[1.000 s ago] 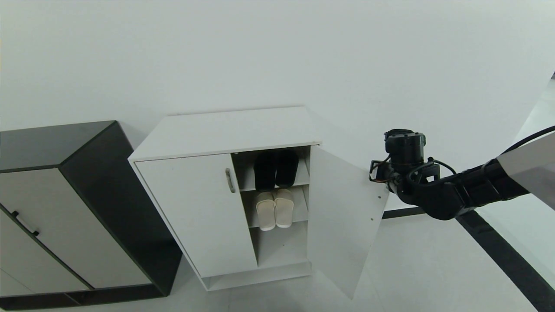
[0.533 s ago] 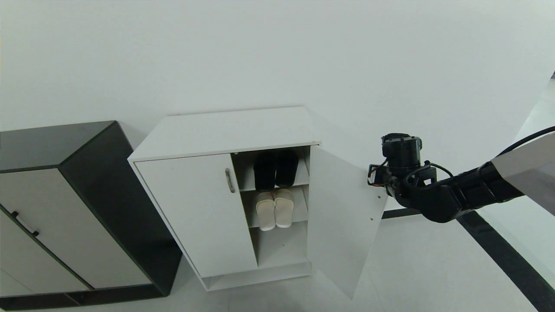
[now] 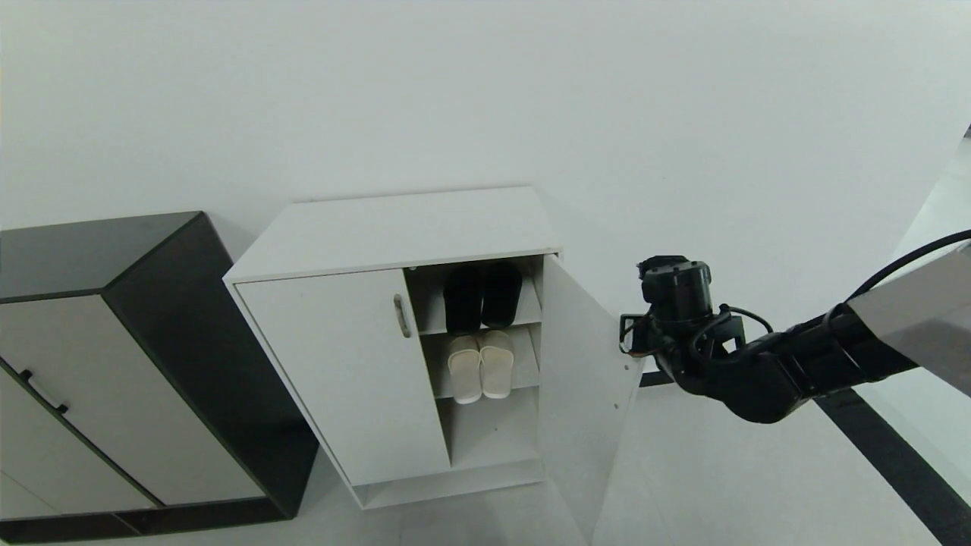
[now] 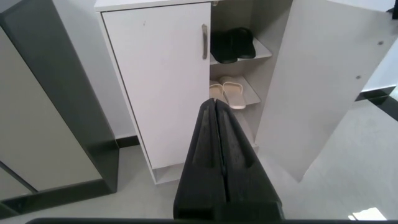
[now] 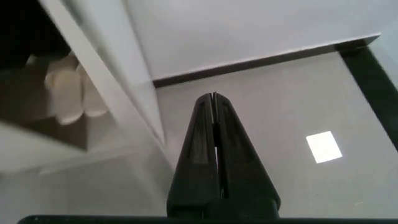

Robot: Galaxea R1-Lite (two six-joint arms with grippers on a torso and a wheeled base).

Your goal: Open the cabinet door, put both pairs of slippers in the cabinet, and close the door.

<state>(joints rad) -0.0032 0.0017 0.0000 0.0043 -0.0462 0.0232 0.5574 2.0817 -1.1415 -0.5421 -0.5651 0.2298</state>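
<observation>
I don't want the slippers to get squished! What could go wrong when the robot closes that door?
The white slippers seem to stick out past their shelf's edge, so the door might bump them. The shut right gripper sits near the door's outer edge and could slip off while pushing.

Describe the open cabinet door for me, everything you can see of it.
The open door is a white flat panel, board-like, hinged on the cabinet's right side. It stands upright, swung partly out, inner face showing small holes near the free edge. The right gripper, shut, sits by its outer face; contact unclear.
</observation>
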